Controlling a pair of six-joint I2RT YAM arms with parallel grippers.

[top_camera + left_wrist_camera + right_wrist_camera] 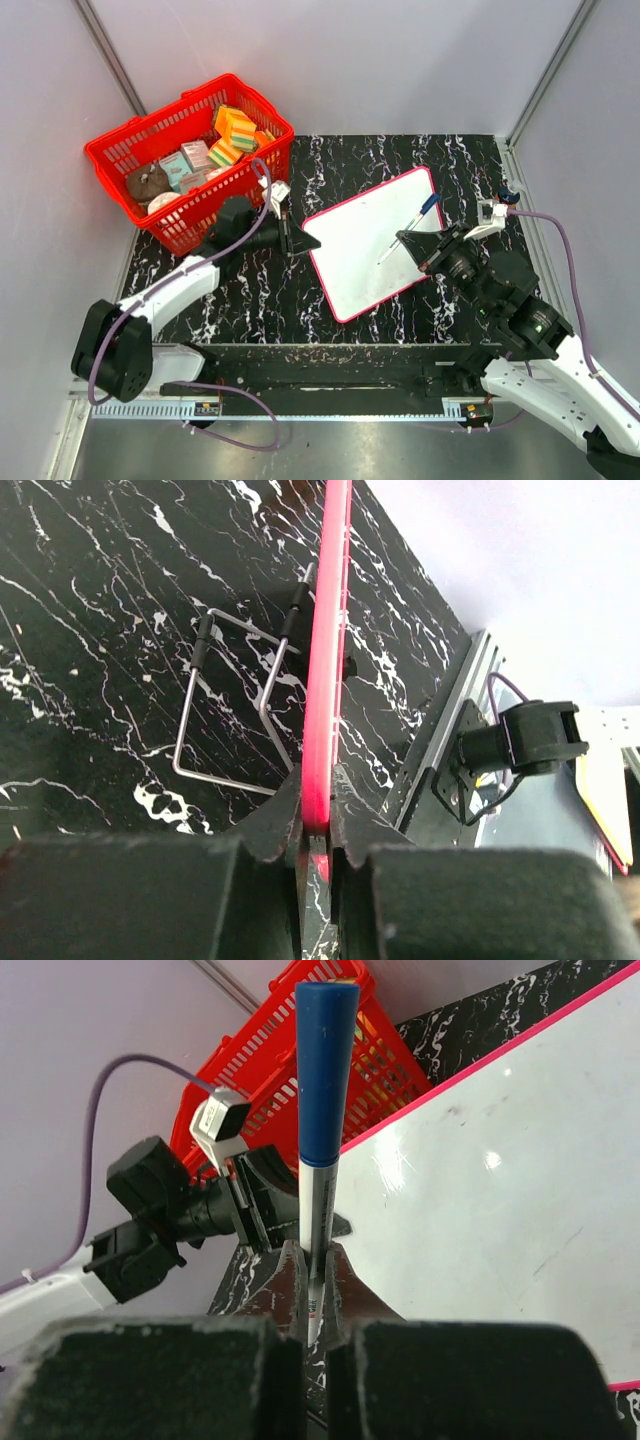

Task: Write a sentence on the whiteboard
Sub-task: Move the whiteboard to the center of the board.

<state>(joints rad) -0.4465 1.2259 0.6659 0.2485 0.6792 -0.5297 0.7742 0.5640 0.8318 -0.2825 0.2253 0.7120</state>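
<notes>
- The flat white rectangular whiteboard with a thin pink-red rim (365, 275) is held askew in the air above the middle of the black marbled worktop (250, 300). It lies between the two arms.
- No blue words are seen on the board, so the sentence is judged to be not yet begun.
- The left gripper (300, 241) is clenched on the rim at the left corner of the board. In the left wrist view the rim is pinched edge-on between the two fingers.
- A thin bent metal wire stand (225, 700) is seen beside the rim, over the worktop.
- The right gripper (408, 240) is closed on a slim white marker with a blue end (427, 210), held tilted over the right half of the board. The lower end is near the surface, but contact cannot be told.
- Whether the blue part is a cap left on the tip or the rear of the marker cannot be told. If the tip is covered, nothing will be written.
- If too much pressure is given, the board may be rocked or pulled out of the narrow rim grip.
- The thin marker may be turned or pushed back between the fingers, and the strokes would be spoiled.
- The red plastic basket filled with small boxes (120, 150) is close beside the left arm and the board, so it may be bumped.
</notes>
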